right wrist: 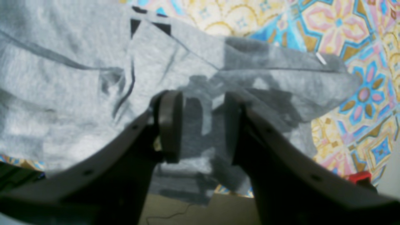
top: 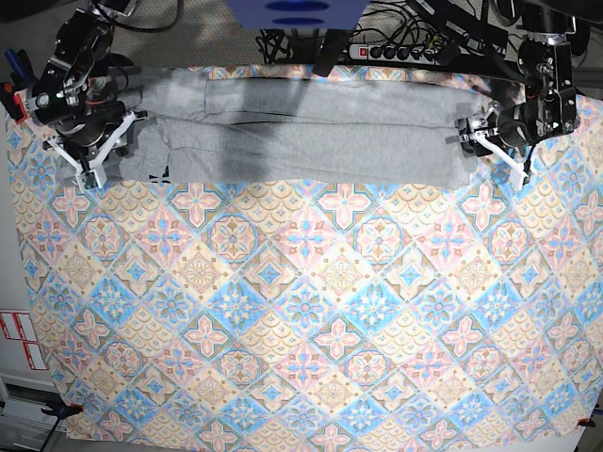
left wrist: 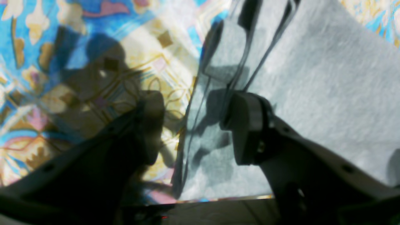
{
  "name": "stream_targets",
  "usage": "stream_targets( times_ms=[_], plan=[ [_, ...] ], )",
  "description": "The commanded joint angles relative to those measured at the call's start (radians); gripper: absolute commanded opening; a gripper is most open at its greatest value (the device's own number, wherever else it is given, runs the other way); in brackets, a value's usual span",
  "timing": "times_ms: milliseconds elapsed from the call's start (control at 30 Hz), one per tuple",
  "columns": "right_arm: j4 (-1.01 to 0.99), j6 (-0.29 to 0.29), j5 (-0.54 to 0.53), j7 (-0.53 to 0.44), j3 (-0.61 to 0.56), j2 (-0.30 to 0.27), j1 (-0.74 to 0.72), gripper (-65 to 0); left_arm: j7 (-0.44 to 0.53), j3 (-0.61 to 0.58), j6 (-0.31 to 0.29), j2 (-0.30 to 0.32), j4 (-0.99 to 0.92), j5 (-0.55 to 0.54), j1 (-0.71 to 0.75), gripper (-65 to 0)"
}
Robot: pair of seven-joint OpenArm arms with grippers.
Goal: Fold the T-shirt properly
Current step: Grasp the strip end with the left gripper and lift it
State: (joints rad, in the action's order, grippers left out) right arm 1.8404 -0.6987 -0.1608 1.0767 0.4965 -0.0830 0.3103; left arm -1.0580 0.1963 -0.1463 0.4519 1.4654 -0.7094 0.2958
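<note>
The light grey T-shirt (top: 301,132) lies folded into a long band along the far edge of the table. A bit of black lettering (top: 158,172) shows near its left end. My right gripper (top: 94,146) is at that left end. In the right wrist view it (right wrist: 201,125) is open, its fingers well above creased grey cloth (right wrist: 78,93) with black lettering (right wrist: 135,25) beyond. My left gripper (top: 492,146) is at the band's right end. In the left wrist view it (left wrist: 198,128) is open and straddles the shirt's edge (left wrist: 312,93), with one finger over the tablecloth.
The floral-tile tablecloth (top: 301,311) covers the whole table. A power strip and cables (top: 396,47) lie behind the far edge. A small red object (right wrist: 359,176) sits at the table's edge by my right gripper. The table's edge (left wrist: 218,200) runs just behind my left gripper.
</note>
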Motion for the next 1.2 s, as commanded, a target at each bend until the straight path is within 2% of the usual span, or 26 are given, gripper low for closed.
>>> stream_targets(
  times_ms=[0, 267, 467, 533, 667, 900, 1033, 1167],
  plan=[
    [0.022, 0.001, -0.007, -0.013, 0.004, -0.01, -0.004, -44.3, 0.002, -0.019, -0.006, 0.0, 0.004, -0.019, -0.005, -29.2],
    [0.022, 0.001, -0.007, -0.013, 0.004, -0.01, -0.004, -44.3, 0.029, -0.128, -0.006, -0.003, 0.004, -0.029, -0.013, -29.9],
    [0.022, 0.001, -0.007, -0.013, 0.004, -0.01, -0.004, -44.3, 0.026, -0.131, -0.006, -0.043, 0.005, -0.039, -0.013, -31.0],
    [0.022, 0.001, -0.007, -0.013, 0.004, -0.01, -0.004, -44.3, 0.026, -0.131, -0.006, -0.052, 0.005, -0.065, -0.013, -36.1],
    [0.022, 0.001, -0.007, -0.013, 0.004, -0.01, -0.004, -44.3, 0.032, -0.131, -0.006, -0.057, 0.005, -0.102, -0.016, -51.2],
    [0.022, 0.001, -0.007, -0.013, 0.004, -0.01, -0.004, -44.3, 0.032, -0.131, -0.008, -0.055, 0.005, -0.161, -0.034, -53.3],
    [0.022, 0.001, -0.009, -0.013, 0.004, -0.01, -0.004, -44.3, 0.032, -0.12, -0.008, -0.051, 0.039, -0.195, -0.034, -65.0],
    [0.022, 0.001, -0.009, -0.013, 0.004, -0.01, -0.004, -44.3, 0.029, -0.057, -0.006, -0.051, 0.067, -0.191, -0.03, -65.0]
  ],
)
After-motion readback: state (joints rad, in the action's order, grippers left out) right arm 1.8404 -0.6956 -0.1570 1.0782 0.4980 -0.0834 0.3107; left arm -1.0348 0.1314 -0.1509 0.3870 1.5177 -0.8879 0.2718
